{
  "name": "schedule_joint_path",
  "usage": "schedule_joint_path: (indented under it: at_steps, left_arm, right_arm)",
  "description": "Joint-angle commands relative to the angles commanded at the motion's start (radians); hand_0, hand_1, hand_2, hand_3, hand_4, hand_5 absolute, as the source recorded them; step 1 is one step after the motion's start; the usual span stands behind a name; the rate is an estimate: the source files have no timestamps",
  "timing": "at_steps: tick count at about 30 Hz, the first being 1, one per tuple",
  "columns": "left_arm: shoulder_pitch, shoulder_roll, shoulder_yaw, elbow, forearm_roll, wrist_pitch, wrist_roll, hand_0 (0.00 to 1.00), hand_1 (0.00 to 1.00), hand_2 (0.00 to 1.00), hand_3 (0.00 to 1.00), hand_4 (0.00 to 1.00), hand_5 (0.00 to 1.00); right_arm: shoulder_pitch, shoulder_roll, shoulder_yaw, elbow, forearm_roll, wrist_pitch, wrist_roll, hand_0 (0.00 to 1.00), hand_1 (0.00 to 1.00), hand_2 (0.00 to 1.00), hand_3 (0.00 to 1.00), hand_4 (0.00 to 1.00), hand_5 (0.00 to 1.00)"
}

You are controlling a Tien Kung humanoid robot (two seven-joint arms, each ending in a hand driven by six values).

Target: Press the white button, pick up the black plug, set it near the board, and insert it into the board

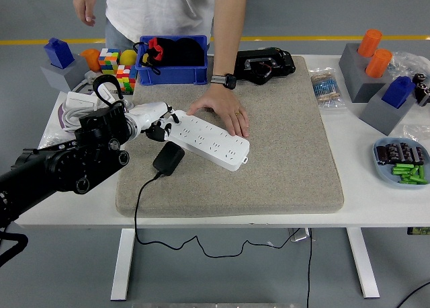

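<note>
The robot's left arm [60, 165] is black, built from rounded cylindrical joint housings with silver round caps. Its left hand [153, 120] is white with black joints. The person [175, 9] wears a white shirt, a black wristwatch [224, 81] and a ring [236, 112].
</note>
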Motion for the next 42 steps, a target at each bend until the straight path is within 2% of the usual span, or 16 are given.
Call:
schedule_joint_path:
  at_steps: [7, 8, 14, 15, 20, 21, 26, 27, 32, 33, 38, 39, 42]
  left_arm:
    - [0.037, 0.023, -0.119, -0.095, 0.072, 0.031, -0.024, 0.002, 0.006, 0.071, 0.689, 0.219, 0.002]
    - [0.046, 0.027, -0.136, -0.110, 0.085, 0.038, -0.029, 0.005, 0.034, 0.117, 0.690, 0.232, 0.002]
    - [0.123, 0.060, -0.239, -0.223, 0.120, 0.064, -0.054, 0.005, 0.034, 0.117, 0.690, 0.232, 0.002]
    - [0.142, 0.065, -0.259, -0.246, 0.128, 0.064, -0.055, 0.124, 0.197, 0.313, 0.697, 0.567, 0.002]
    - [0.237, 0.086, -0.342, -0.342, 0.168, 0.060, -0.052, 0.124, 0.197, 0.313, 0.697, 0.567, 0.002]
    - [0.257, 0.090, -0.355, -0.360, 0.174, 0.061, -0.054, 0.390, 0.620, 0.617, 0.789, 0.767, 0.078]
    - [0.354, 0.102, -0.406, -0.431, 0.188, 0.073, -0.068, 0.390, 0.620, 0.617, 0.789, 0.767, 0.078]
    - [0.370, 0.102, -0.418, -0.439, 0.193, 0.073, -0.068, 0.776, 0.875, 0.866, 0.892, 0.934, 0.357]
    - [0.438, 0.095, -0.459, -0.459, 0.217, 0.080, -0.062, 0.776, 0.875, 0.866, 0.892, 0.934, 0.357]
    - [0.446, 0.094, -0.462, -0.459, 0.220, 0.084, -0.065, 0.838, 0.928, 0.932, 0.937, 0.970, 0.440]
    - [0.493, 0.084, -0.467, -0.465, 0.252, 0.111, -0.076, 0.838, 0.928, 0.932, 0.937, 0.970, 0.440]
    - [0.498, 0.082, -0.466, -0.466, 0.257, 0.115, -0.075, 0.891, 0.972, 0.970, 0.928, 0.998, 0.495]
    - [0.513, 0.075, -0.459, -0.467, 0.277, 0.132, -0.075, 0.891, 0.972, 0.970, 0.928, 0.998, 0.495]
  right_arm:
    - [-0.002, 0.003, 0.012, 0.000, -0.005, -0.001, 0.000, 0.592, 0.499, 0.509, 0.532, 0.662, 0.342]
    - [-0.002, 0.003, 0.013, 0.000, -0.005, 0.000, 0.001, 0.592, 0.499, 0.509, 0.532, 0.662, 0.342]
    - [-0.005, 0.006, 0.020, 0.001, -0.008, -0.001, 0.001, 0.592, 0.499, 0.509, 0.531, 0.662, 0.342]
    - [-0.005, 0.007, 0.020, 0.001, -0.009, -0.001, 0.001, 0.592, 0.499, 0.509, 0.531, 0.662, 0.342]
    - [-0.008, 0.010, 0.023, 0.002, -0.010, 0.000, 0.001, 0.592, 0.499, 0.509, 0.531, 0.662, 0.342]
    - [-0.008, 0.010, 0.024, 0.002, -0.011, -0.001, 0.001, 0.592, 0.500, 0.510, 0.531, 0.662, 0.342]
    - [-0.008, 0.011, 0.024, 0.004, -0.011, -0.001, 0.002, 0.592, 0.500, 0.510, 0.531, 0.662, 0.342]
    - [-0.008, 0.011, 0.024, 0.004, -0.012, -0.001, 0.002, 0.593, 0.499, 0.510, 0.531, 0.662, 0.342]
    - [-0.006, 0.012, 0.024, 0.005, -0.012, -0.001, 0.002, 0.593, 0.499, 0.510, 0.531, 0.662, 0.342]
    - [-0.006, 0.013, 0.023, 0.005, -0.012, -0.001, 0.002, 0.592, 0.499, 0.509, 0.531, 0.662, 0.342]
    - [-0.006, 0.014, 0.024, 0.005, -0.012, -0.001, 0.003, 0.592, 0.499, 0.509, 0.531, 0.662, 0.342]
    - [-0.007, 0.014, 0.023, 0.005, -0.012, -0.001, 0.002, 0.593, 0.499, 0.510, 0.531, 0.662, 0.342]
    - [-0.008, 0.015, 0.021, 0.005, -0.012, -0.001, 0.002, 0.593, 0.499, 0.510, 0.531, 0.662, 0.342]
